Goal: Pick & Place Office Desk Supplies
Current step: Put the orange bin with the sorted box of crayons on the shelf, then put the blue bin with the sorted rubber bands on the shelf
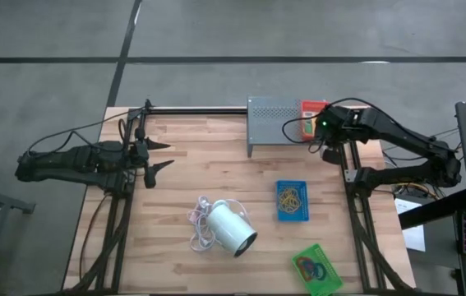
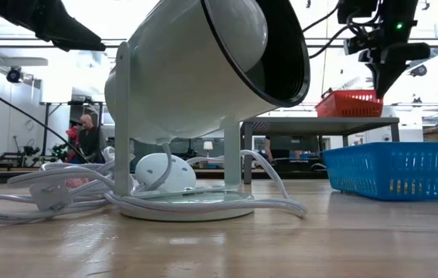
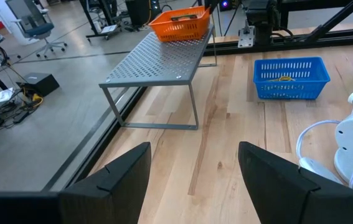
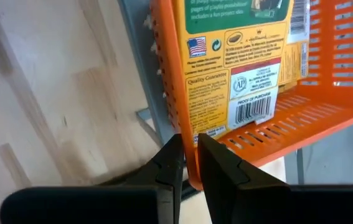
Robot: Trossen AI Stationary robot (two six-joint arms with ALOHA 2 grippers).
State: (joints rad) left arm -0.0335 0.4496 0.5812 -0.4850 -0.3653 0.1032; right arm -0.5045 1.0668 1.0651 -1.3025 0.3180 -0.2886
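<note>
A red tray [image 1: 313, 111] stands on the right end of the grey perforated stand [image 1: 275, 123] at the table's far edge. A yellow-orange printed box [image 4: 238, 68] lies in it. My right gripper [image 4: 188, 165] reaches down at the tray's right end and is shut on its wall. Nearer the front sit a blue tray [image 1: 292, 201] with tan rubber bands and a green tray [image 1: 316, 269] with red and blue loops. My left gripper [image 3: 195, 180] waits open at the table's left side, with nothing between its fingers. My right gripper pinches the red tray's front wall [image 4: 187, 149] near its right corner, one finger inside the tray and one outside. The fingers come from above, slanting steeply down. The tray's bottom rests on the grey stand [image 2: 319, 122].
A big white cylinder [image 1: 231, 228] with a coiled white cord [image 1: 200, 222] lies in the middle of the table, toward the near edge. Bare wood lies between it and the stand.
</note>
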